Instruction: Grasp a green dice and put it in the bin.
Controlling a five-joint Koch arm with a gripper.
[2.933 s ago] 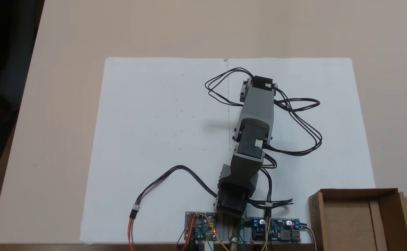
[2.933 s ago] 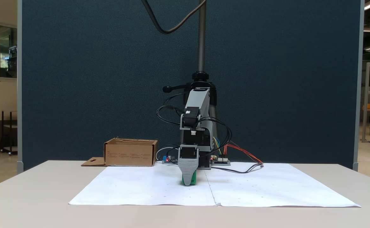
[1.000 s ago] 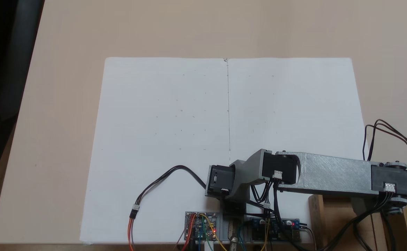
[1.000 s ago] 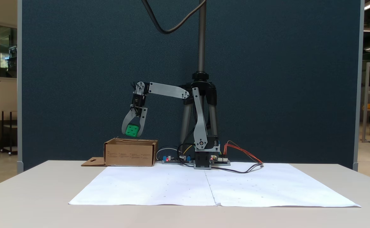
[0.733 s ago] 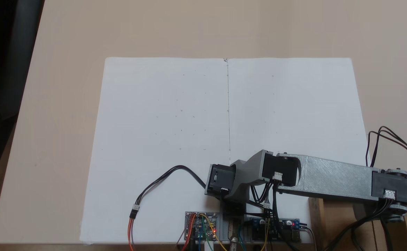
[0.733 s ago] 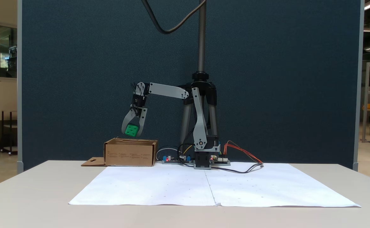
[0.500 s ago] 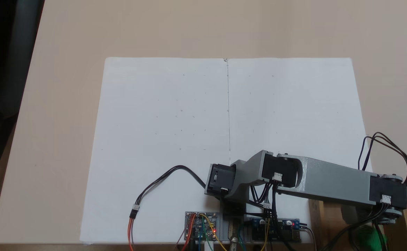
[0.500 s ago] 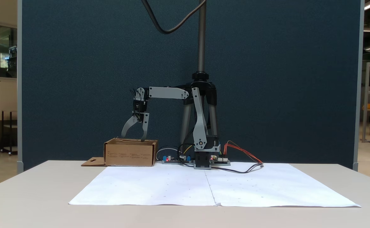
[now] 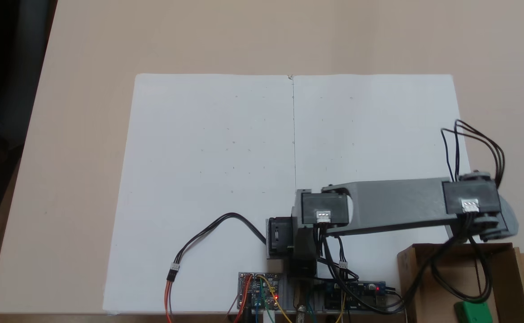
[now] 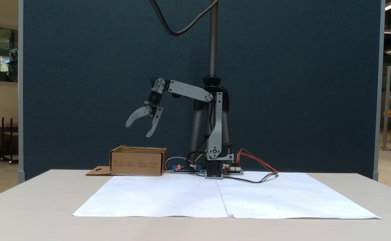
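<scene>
The green dice point(image 9: 473, 312) lies on the floor of the bin point(image 9: 414, 264), near the lower edge of a fixed view. The bin point(image 10: 138, 162) is a low brown cardboard box with a side flap, and from the side its walls hide the dice. My gripper point(image 10: 138, 130) hangs well above the bin, tilted, with its jaws partly open and nothing between them. From above, the gripper's wrist end sits just beyond the bin's far wall, and the fingers there are blurred.
White paper sheets point(image 9: 244, 157) cover the middle of the beige table. Circuit boards point(image 9: 258, 291) and looping cables point(image 9: 208, 233) lie around the arm's base. A dark blue partition point(image 10: 81, 83) and a tripod pole point(image 10: 212, 40) stand behind the arm.
The gripper carried the dice over the bin, opened and let it fall inside. Since then the arm has risen and swung back away from the bin, jaws still open.
</scene>
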